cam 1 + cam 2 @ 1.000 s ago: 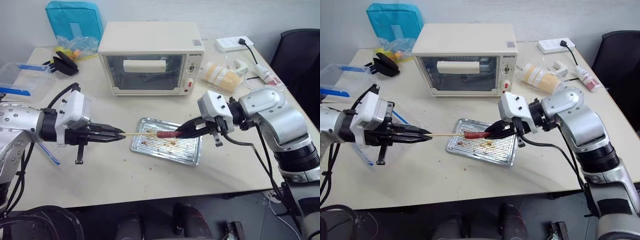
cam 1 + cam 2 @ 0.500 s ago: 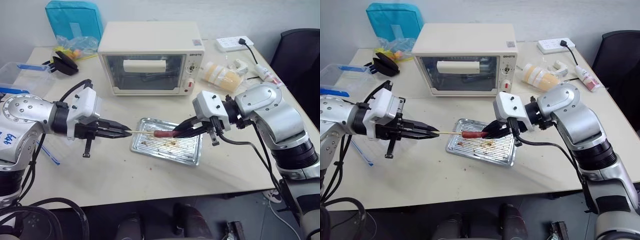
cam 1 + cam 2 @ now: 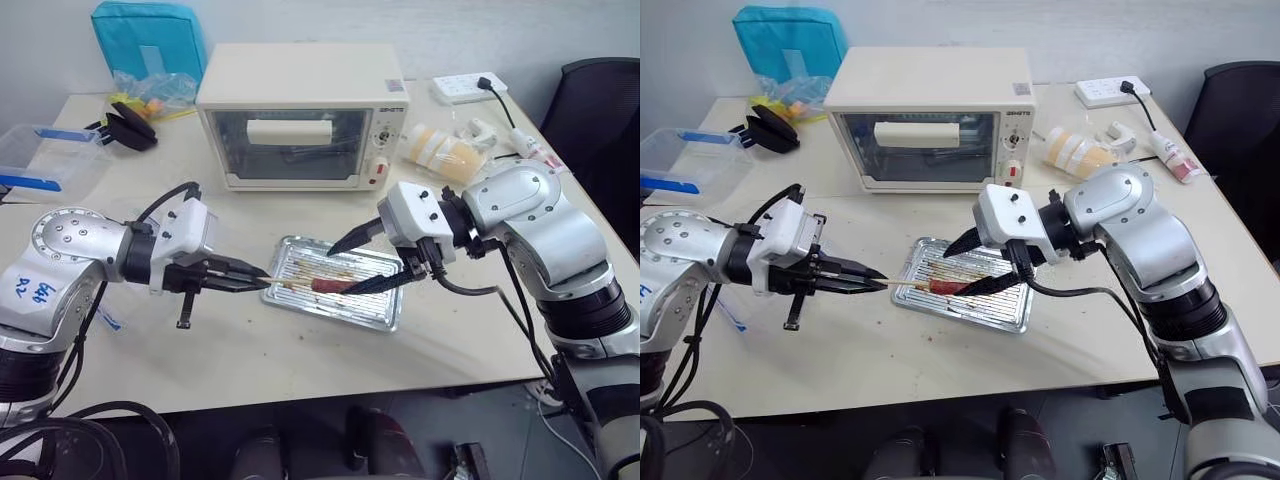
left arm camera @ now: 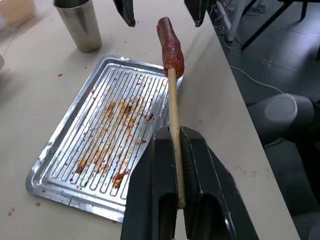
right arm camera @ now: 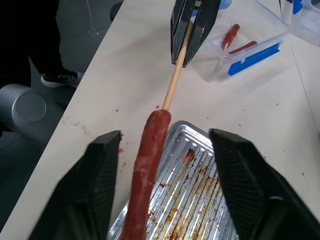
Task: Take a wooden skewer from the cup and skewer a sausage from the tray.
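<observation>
Sausage point(image 4: 170, 46) sat impaled on wooden skewer point(image 4: 174, 125), clamped by left end effector point(image 3: 258, 272); right end effector point(image 3: 358, 264) spread wide, should retreat straight, no snagging.

The scene is brightly and evenly lit from overhead, so the pale table point(image 3: 300, 370) carries only soft, short shadows beneath the arms and the tray point(image 3: 380, 310). Mild glare sits on the glass door of the oven point(image 3: 290, 145) and on the ribbed metal of the tray in the left wrist view. The head views are sharp across the table, while the black fingers point(image 5: 102, 190) looming close in the right wrist view look slightly soft.
</observation>
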Robot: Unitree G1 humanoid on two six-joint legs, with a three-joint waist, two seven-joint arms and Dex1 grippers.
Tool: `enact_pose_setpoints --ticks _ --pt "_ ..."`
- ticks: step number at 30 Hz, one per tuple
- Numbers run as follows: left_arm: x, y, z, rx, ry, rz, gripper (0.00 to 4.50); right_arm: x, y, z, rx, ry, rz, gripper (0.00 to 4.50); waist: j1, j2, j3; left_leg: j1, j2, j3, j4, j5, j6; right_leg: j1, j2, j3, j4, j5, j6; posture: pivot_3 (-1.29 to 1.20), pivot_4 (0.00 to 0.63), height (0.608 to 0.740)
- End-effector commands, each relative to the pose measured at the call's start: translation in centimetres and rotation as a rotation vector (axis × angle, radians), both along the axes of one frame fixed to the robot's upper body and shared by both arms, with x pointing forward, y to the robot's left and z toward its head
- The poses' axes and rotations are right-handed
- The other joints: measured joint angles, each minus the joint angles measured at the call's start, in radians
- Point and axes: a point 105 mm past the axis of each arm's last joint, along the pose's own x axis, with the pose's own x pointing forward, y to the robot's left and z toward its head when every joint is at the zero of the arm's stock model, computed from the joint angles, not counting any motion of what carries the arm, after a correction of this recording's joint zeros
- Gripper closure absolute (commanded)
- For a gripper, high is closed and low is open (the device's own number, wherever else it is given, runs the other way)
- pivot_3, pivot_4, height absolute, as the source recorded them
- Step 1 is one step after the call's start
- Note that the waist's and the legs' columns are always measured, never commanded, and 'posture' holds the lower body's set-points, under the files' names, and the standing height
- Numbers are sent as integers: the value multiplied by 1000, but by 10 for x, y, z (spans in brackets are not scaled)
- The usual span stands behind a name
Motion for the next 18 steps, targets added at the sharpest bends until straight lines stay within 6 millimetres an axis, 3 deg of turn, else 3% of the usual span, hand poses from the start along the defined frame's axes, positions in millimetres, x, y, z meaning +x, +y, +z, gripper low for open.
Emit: enact_pose_setpoints --ticks 1,5,10,18 --pt "-10 6 17 -22 -78 56 4500 4 -9 11 29 -59 -37 1385 -2 0 0 0 0 0 0 0 0 0 0 0 0 0 0 0 150 740" --pt "-14 15 23 -68 -131 223 4500 12 -18 19 85 -31 -111 1385 0 0 0 0 0 0 0 0 0 0 -1 0 0 0 0 0 150 740" --pt "-23 31 30 -168 -213 564 4500 25 -27 29 218 64 -240 1385 -1 0 0 0 0 -2 0 0 0 0 -1 1 0 0 0 0 150 740" --pt "-29 96 16 -424 -317 1389 4500 30 -23 40 350 120 -294 1385 0 -3 -2 3 0 -6 0 0 1 2 -2 4 1 1 1 0 150 740"
